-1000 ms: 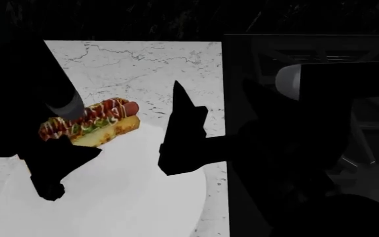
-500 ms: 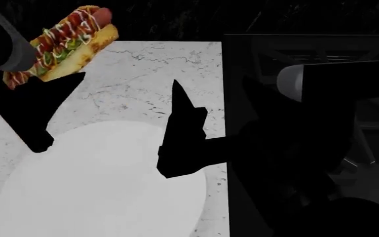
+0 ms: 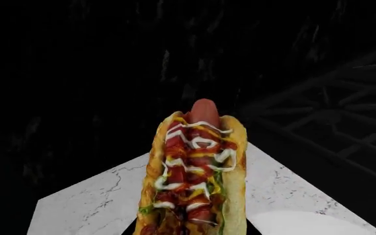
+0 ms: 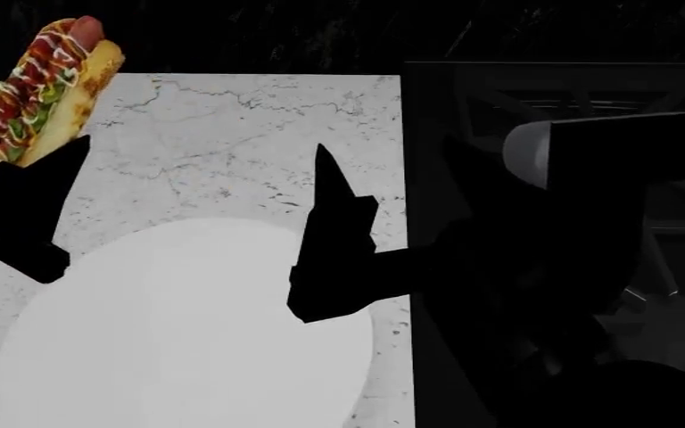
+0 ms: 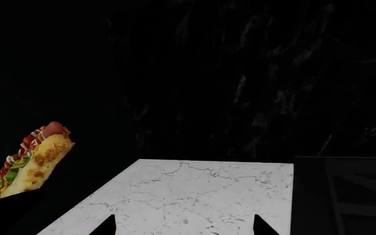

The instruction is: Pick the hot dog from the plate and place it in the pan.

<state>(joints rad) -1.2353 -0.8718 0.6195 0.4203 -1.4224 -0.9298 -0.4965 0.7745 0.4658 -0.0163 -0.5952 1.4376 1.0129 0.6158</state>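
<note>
The hot dog [image 4: 43, 85], red sausage in a tan bun with green relish and white sauce, hangs tilted in the air past the counter's far left corner. My left gripper [image 4: 21, 143] is shut on its lower end. In the left wrist view the hot dog [image 3: 195, 171] runs lengthwise out from the gripper [image 3: 191, 231]. It also shows from the side in the right wrist view [image 5: 28, 164]. The white plate [image 4: 188, 339] lies bare below. My right gripper [image 4: 381, 178] hovers open over the plate's right edge, with nothing between its fingertips [image 5: 108, 224]. The pan is out of view.
White marble counter [image 4: 235, 134] carries the plate. Dark stove with black grates [image 4: 557, 89] adjoins it on the right; grates [image 3: 332, 122] also show in the left wrist view. A dark wall rises behind. My right arm covers much of the stove.
My left gripper has lifted the hot dog off the plate, up and to the left, and it now tilts more steeply. The right arm has barely moved.
</note>
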